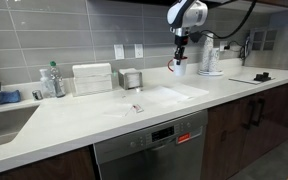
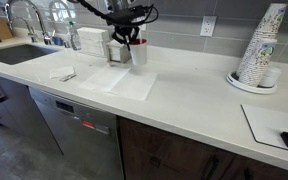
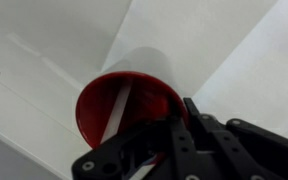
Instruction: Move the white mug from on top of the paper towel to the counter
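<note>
The white mug (image 1: 177, 67) with a red inside hangs in the air, held by its rim. It also shows in an exterior view (image 2: 138, 53) and in the wrist view (image 3: 134, 85). My gripper (image 1: 180, 55) is shut on the mug's rim, seen from above in the wrist view (image 3: 169, 130) and also in an exterior view (image 2: 131, 38). The paper towel (image 1: 170, 95) lies flat on the counter (image 1: 94, 112) below the mug, also seen in an exterior view (image 2: 126, 80) and the wrist view (image 3: 199, 30). The mug is clear of the towel.
A clear bottle (image 1: 52, 80), a white box holder (image 1: 92, 78) and a metal holder (image 1: 131, 78) stand by the back wall. A small wrapper (image 1: 137, 107) lies near the towel. A sink (image 1: 4, 122) is at one end, stacked paper cups (image 2: 259, 50) at the other.
</note>
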